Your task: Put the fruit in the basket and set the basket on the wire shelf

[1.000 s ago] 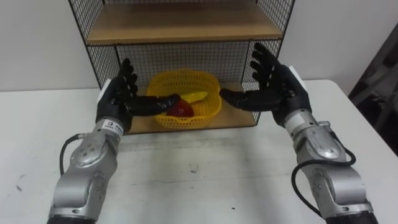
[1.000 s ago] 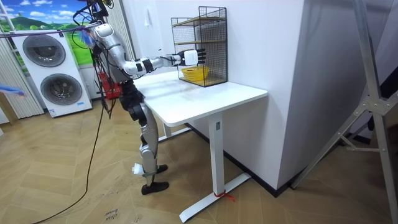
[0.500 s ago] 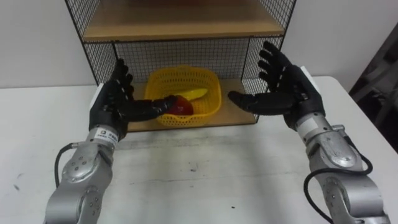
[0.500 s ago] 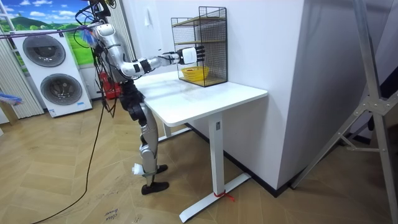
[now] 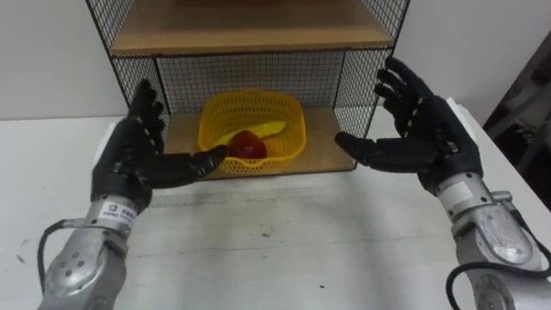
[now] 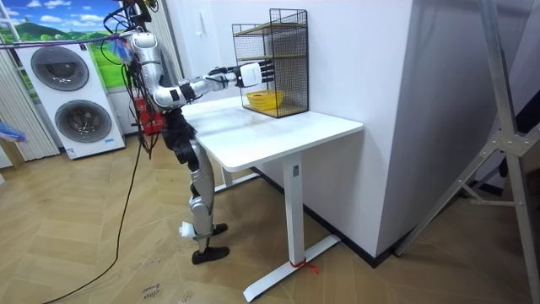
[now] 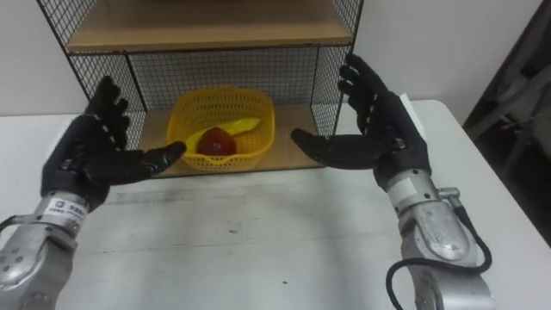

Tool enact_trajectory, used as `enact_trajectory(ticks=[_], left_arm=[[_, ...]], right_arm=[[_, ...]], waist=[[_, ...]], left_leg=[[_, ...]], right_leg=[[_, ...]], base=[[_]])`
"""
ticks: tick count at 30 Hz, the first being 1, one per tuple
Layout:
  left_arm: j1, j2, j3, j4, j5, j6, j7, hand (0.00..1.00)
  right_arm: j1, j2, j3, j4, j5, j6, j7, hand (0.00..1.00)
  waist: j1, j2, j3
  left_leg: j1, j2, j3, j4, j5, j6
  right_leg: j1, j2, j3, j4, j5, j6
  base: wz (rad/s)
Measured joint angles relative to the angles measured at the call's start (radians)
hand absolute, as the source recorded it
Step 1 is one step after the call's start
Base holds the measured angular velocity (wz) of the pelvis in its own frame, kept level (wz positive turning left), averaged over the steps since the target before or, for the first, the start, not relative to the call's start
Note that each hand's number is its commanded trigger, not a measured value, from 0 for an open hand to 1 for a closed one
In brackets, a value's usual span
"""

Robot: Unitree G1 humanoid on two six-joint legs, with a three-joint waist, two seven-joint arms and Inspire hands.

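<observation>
Yellow plastic basket (image 5: 267, 164) sits on the lower wooden board (image 5: 325, 148) of the wire shelf (image 5: 250, 79), left of the board's middle. Inside it: one red fruit (image 5: 247, 145) toward the front, and one yellow fruit (image 5: 274, 129) behind it, lying slantwise across the basket.

The shelf stands at the back of the white counter (image 5: 284, 241), against the wall. A second wooden board (image 5: 250, 30) lies above the basket.

Left robot hand (image 5: 138, 164): fingers spread wide, palm turned inward, holding nothing. It is raised over the counter in front of the shelf's left side. Its thumb lines up with the basket's front left wall; contact cannot be made out.

Right robot hand (image 5: 422, 142): fingers also spread wide and empty, palm facing the left one, in front of the shelf's right side and clear of the basket.

Room view: the robot stands upright at the counter's end on the room view's left, both arms stretched toward the shelf. Two washing machines (image 6: 63, 80) stand behind it.
</observation>
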Motion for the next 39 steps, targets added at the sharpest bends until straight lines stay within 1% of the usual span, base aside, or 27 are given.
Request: enact_trajectory(ticks=[3,4,6,8,10,11,12,13,15,19,20,21,22,24,25,27,28,29,30,31,32,33,34,35,36,38,39], left_arm=[[0.058,0.0,-0.01,-0.032,-0.01,-0.034,-0.012,0.0],[0.069,0.0,-0.012,-0.032,-0.009,-0.037,-0.015,0.0],[0.125,-0.001,-0.015,-0.031,-0.013,-0.043,-0.032,0.0],[0.161,-0.001,-0.017,-0.031,-0.025,-0.043,-0.041,0.0],[0.182,-0.001,-0.014,-0.032,-0.038,-0.044,-0.05,0.0],[0.186,-0.001,-0.013,-0.032,-0.049,-0.052,-0.056,0.0],[0.191,-0.001,-0.012,-0.032,-0.05,-0.072,-0.06,0.0],[0.192,-0.001,-0.01,-0.032,-0.05,-0.082,-0.061,0.0],[0.195,-0.002,0.008,-0.032,-0.052,-0.113,-0.061,0.0],[0.195,-0.002,0.037,-0.055,-0.052,-0.149,-0.057,0.0],[0.195,-0.002,0.045,-0.067,-0.052,-0.16,-0.056,0.0],[0.195,-0.002,0.05,-0.08,-0.052,-0.172,-0.052,0.0],[0.195,-0.002,0.053,-0.087,-0.052,-0.177,-0.05,0.0],[0.195,-0.009,0.067,-0.12,-0.052,-0.205,-0.028,0.0],[0.196,-0.012,0.073,-0.126,-0.052,-0.216,-0.022,0.0],[0.195,-0.036,0.102,-0.132,-0.051,-0.261,0.022,0.0],[0.195,-0.039,0.109,-0.132,-0.05,-0.266,0.042,0.0],[0.195,-0.043,0.126,-0.132,-0.049,-0.274,0.086,0.0],[0.195,-0.045,0.136,-0.132,-0.045,-0.287,0.139,0.0],[0.195,-0.049,0.146,-0.133,-0.043,-0.294,0.163,0.0],[0.194,-0.052,0.166,-0.144,-0.042,-0.305,0.217,0.0],[0.19,-0.053,0.189,-0.156,-0.031,-0.318,0.27,0.0],[0.188,-0.053,0.204,-0.163,-0.023,-0.325,0.297,0.0],[0.186,-0.052,0.234,-0.179,-0.007,-0.339,0.356,0.0],[0.185,-0.052,0.251,-0.188,0.004,-0.346,0.389,0.0],[0.17,-0.041,0.317,-0.212,0.092,-0.374,0.529,0.0],[0.166,-0.035,0.337,-0.215,0.116,-0.38,0.562,0.0]], right_arm=[[0.067,0.006,0.004,-0.029,0.001,-0.016,0.033,0.0],[0.081,0.007,0.005,-0.029,0.001,-0.019,0.04,0.0],[0.152,0.011,0.005,-0.031,0.003,-0.033,0.063,0.0],[0.198,0.011,0.005,-0.032,0.004,-0.033,0.074,0.0],[0.217,0.01,0.002,-0.033,0.004,-0.033,0.081,0.0],[0.226,0.01,-0.008,-0.042,0.004,-0.034,0.081,0.0],[0.238,0.008,-0.02,-0.059,0.004,-0.042,0.08,0.0],[0.243,0.009,-0.03,-0.065,0.004,-0.052,0.079,0.0],[0.243,0.009,-0.05,-0.076,0.004,-0.089,0.069,0.0],[0.243,0.011,-0.064,-0.106,0.004,-0.113,0.046,0.0],[0.243,0.015,-0.07,-0.118,0.004,-0.121,0.031,0.0],[0.243,0.018,-0.077,-0.126,0.004,-0.135,0.012,0.0],[0.243,0.018,-0.079,-0.128,0.004,-0.144,0.0,0.0],[0.244,0.023,-0.086,-0.145,-0.001,-0.171,-0.055,0.0],[0.246,0.025,-0.086,-0.152,-0.008,-0.176,-0.069,0.0],[0.257,0.038,-0.085,-0.18,-0.031,-0.208,-0.135,0.0],[0.258,0.041,-0.086,-0.18,-0.033,-0.217,-0.154,0.0],[0.259,0.041,-0.091,-0.18,-0.04,-0.229,-0.196,0.0],[0.259,0.04,-0.107,-0.18,-0.047,-0.241,-0.237,0.0],[0.259,0.04,-0.118,-0.18,-0.048,-0.249,-0.256,0.0],[0.259,0.039,-0.142,-0.18,-0.049,-0.268,-0.306,0.0],[0.259,0.039,-0.169,-0.184,-0.05,-0.282,-0.355,0.0],[0.257,0.038,-0.183,-0.188,-0.049,-0.286,-0.381,0.0],[0.248,0.038,-0.212,-0.197,-0.048,-0.297,-0.431,0.0],[0.239,0.038,-0.224,-0.199,-0.048,-0.305,-0.459,0.0],[0.207,0.027,-0.289,-0.199,-0.052,-0.338,-0.574,0.0],[0.202,0.021,-0.308,-0.199,-0.049,-0.344,-0.602,0.0]], waist=[[0.003,0.002,-0.0007],[0.003,0.003,-0.0017],[0.004,0.004,-0.0025],[0.004,0.005,-0.0023],[0.005,0.008,-0.0008],[0.003,0.008,-0.0003],[0.002,0.007,0.0001],[0.003,0.008,0.0004],[0.004,0.011,0.0008],[0.001,0.011,0.0005],[-0.001,0.011,0.0009],[0.0,0.012,0.0021],[0.0,0.013,0.0022],[0.003,0.014,-0.0004],[0.004,0.015,-0.0001],[0.006,0.018,0.0022],[0.006,0.018,0.0022],[0.006,0.016,0.0021],[0.011,0.015,0.0],[0.014,0.015,-0.001],[0.02,0.013,-0.0013],[0.029,0.011,-0.0014],[0.036,0.01,-0.0013],[0.042,0.011,-0.0003],[0.041,0.011,0.0],[0.037,0.011,0.0003],[0.037,0.011,-0.0001]], left_leg=[[0.0,0.0,0.0,0.0,-0.001,-0.002],[0.001,0.0,0.0,0.0,-0.002,-0.002],[0.001,0.0,-0.001,-0.001,-0.003,-0.005],[0.0,0.0,-0.001,-0.001,-0.003,-0.005],[0.0,-0.001,-0.001,-0.001,-0.003,-0.004],[-0.002,-0.002,-0.005,0.0,-0.003,-0.004],[-0.004,-0.003,-0.007,0.0,-0.003,-0.005],[-0.003,-0.003,-0.007,0.0,-0.003,-0.005],[-0.003,-0.002,-0.007,0.0,-0.003,-0.005],[-0.013,-0.002,-0.009,0.001,-0.003,-0.005],[-0.02,-0.002,-0.013,0.005,-0.002,-0.005],[-0.024,-0.002,-0.015,0.006,0.0,-0.001],[-0.027,-0.002,-0.015,0.007,0.0,-0.001],[-0.036,-0.002,-0.015,0.008,0.0,-0.001],[-0.037,-0.002,-0.015,0.007,0.0,-0.001],[-0.037,-0.002,-0.02,0.007,0.0,-0.002],[-0.036,-0.002,-0.023,0.007,0.001,-0.002],[-0.034,-0.003,-0.029,0.009,0.0,-0.003],[-0.034,-0.004,-0.031,0.01,-0.002,-0.007],[-0.034,-0.004,-0.032,0.01,-0.003,-0.007],[-0.036,-0.004,-0.033,0.013,-0.003,-0.008],[-0.037,-0.004,-0.033,0.013,-0.003,-0.008],[-0.037,-0.004,-0.033,0.013,-0.003,-0.008],[-0.039,-0.004,-0.036,0.013,-0.003,-0.009],[-0.041,-0.005,-0.038,0.013,-0.003,-0.009],[-0.044,-0.008,-0.046,0.015,-0.003,-0.009],[-0.046,-0.009,-0.049,0.017,-0.003,-0.009]], right_leg=[[0.001,0.001,0.002,-0.002,-0.001,0.002],[0.001,0.001,0.004,-0.003,0.0,0.003],[0.0,0.002,0.008,-0.002,-0.002,0.007],[-0.002,0.002,0.009,0.0,-0.003,0.007],[-0.003,0.001,0.008,0.004,-0.004,0.007],[-0.003,0.0,0.007,0.008,-0.006,0.006],[-0.001,0.001,0.006,0.008,-0.008,0.007],[-0.001,0.001,0.006,0.008,-0.009,0.009],[-0.002,0.001,0.006,0.007,-0.01,0.009],[-0.012,0.003,0.004,0.005,-0.009,0.008],[-0.014,0.003,0.0,0.003,-0.007,0.006],[-0.016,0.004,-0.002,0.0,-0.001,-0.001],[-0.018,0.004,-0.002,0.0,-0.001,-0.002],[-0.028,0.004,-0.003,0.001,-0.002,-0.001],[-0.029,0.004,-0.003,0.001,-0.002,-0.001],[-0.024,0.005,-0.007,-0.004,-0.001,-0.001],[-0.021,0.005,-0.009,-0.006,-0.001,0.0],[-0.017,0.005,-0.016,-0.008,-0.001,0.001],[-0.015,0.005,-0.018,-0.008,-0.005,0.005],[-0.015,0.005,-0.018,-0.008,-0.005,0.005],[-0.016,0.005,-0.02,-0.008,-0.006,0.006],[-0.017,0.005,-0.02,-0.007,-0.008,0.007],[-0.018,0.005,-0.019,-0.007,-0.008,0.007],[-0.02,0.005,-0.02,-0.008,-0.009,0.007],[-0.02,0.005,-0.024,-0.009,-0.009,0.008],[-0.021,0.002,-0.04,-0.006,-0.012,0.008],[-0.021,0.001,-0.044,-0.006,-0.014,0.008]], base=[[0.0],[0.0],[0.0],[0.0],[0.0],[0.07],[0.08],[0.05],[0.0],[0.01],[0.09],[0.08],[0.04],[0.0],[0.0],[0.05],[0.09],[0.11],[0.1],[0.06],[0.03],[0.0],[0.0],[0.0],[0.05],[0.13],[0.16]])
